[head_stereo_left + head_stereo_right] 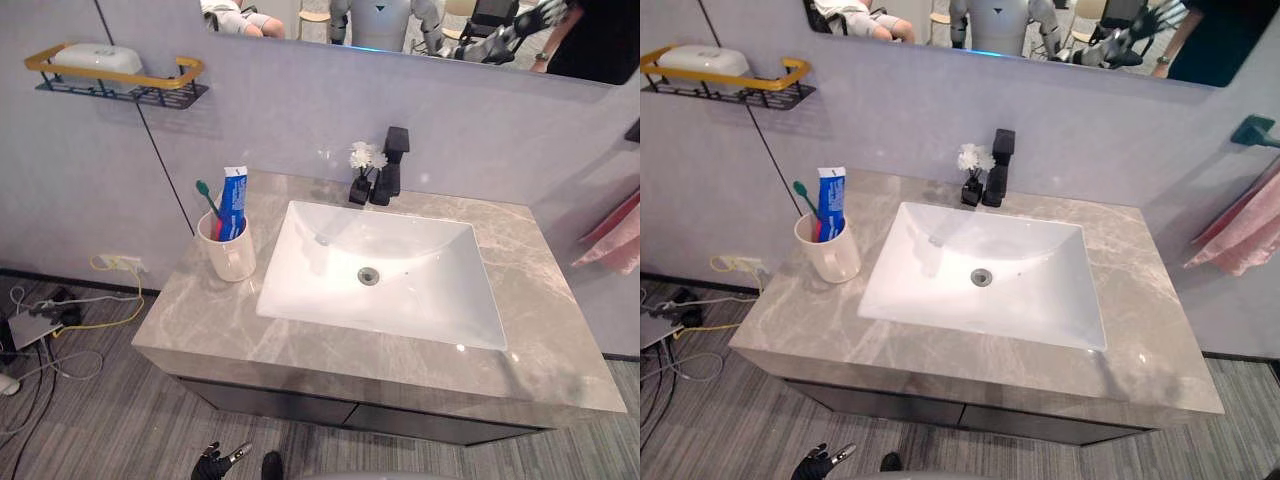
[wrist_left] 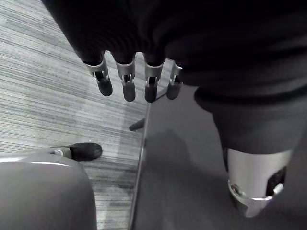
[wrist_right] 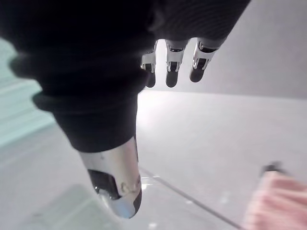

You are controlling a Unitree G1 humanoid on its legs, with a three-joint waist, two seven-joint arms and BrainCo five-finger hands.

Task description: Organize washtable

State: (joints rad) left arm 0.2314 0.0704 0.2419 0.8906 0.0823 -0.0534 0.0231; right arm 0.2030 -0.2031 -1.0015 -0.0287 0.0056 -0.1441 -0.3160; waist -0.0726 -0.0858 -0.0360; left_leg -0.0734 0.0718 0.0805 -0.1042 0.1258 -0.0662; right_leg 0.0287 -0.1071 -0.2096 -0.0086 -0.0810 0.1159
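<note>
Toothbrush (image 1: 208,200) standing in cup (image 1: 228,258), head up-left, left hand (image 2: 125,86) and right hand (image 3: 171,72) slack-fingered, empty

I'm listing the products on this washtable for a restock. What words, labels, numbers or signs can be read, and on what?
Toothpaste tube in the cup: light print on blue, too small to read.
White box on the wall shelf: no text visible.
Tap, basin, counter: none.

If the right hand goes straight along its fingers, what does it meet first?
Likely the plain grey wall past the right hand; the pink towel hangs off to one side. Depth is unclear.
</note>
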